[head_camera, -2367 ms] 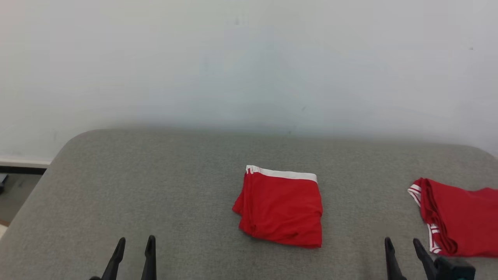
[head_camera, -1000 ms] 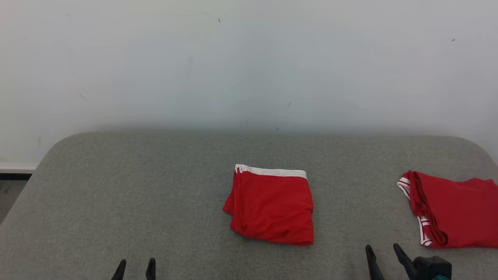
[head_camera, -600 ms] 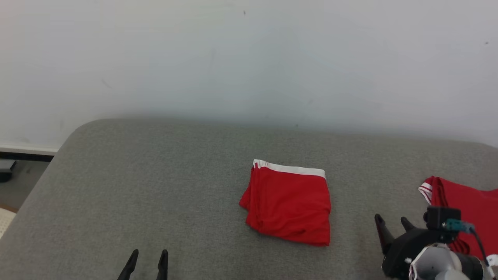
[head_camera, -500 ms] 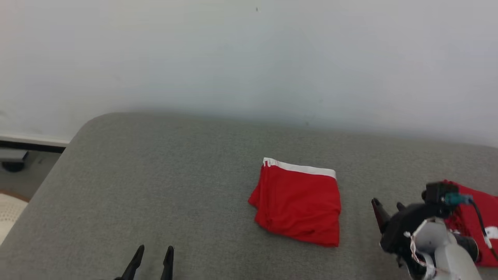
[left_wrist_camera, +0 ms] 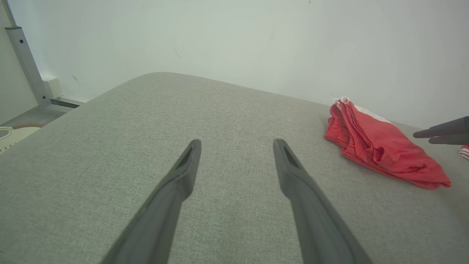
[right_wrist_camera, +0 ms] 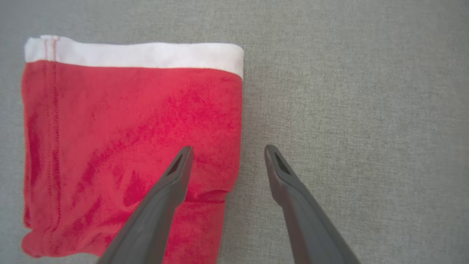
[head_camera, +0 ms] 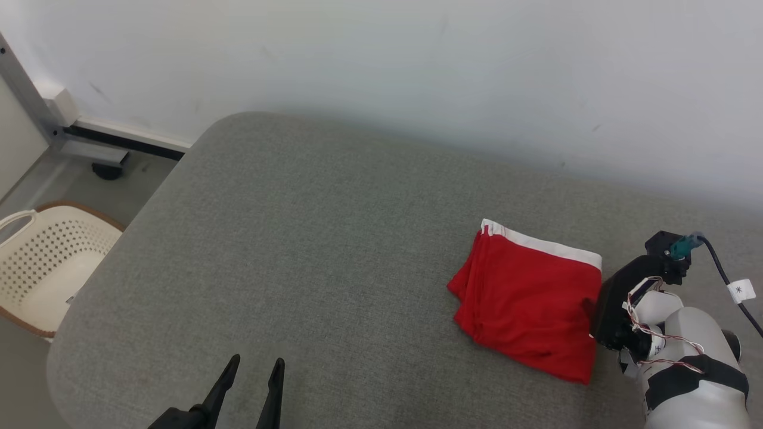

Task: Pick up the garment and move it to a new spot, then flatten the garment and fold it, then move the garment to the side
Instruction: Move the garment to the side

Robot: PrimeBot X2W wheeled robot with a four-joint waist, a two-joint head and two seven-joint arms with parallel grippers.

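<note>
The garment [head_camera: 527, 298] is a folded red pair of shorts with a white waistband, lying flat on the grey cushion [head_camera: 298, 238] right of centre. My right gripper [right_wrist_camera: 227, 148] points down at its right edge, open: one finger hangs over the red cloth, the other over bare cushion, nothing between them. Its dark wrist housing [head_camera: 623, 295] sits just right of the garment in the head view. My left gripper [head_camera: 256, 360] is open and empty low over the cushion's front, far left of the garment [left_wrist_camera: 377, 143].
A white perforated basket [head_camera: 42, 262] stands on the floor off the cushion's left end. A pale wall runs along the far edge. A scrap of another red-and-white cloth [left_wrist_camera: 465, 151] lies at the right edge of the left wrist view.
The head camera has swung, shifting the whole picture. My right arm has come in from the lower right and now stands over the garment's right edge. The garment itself lies as before.
</note>
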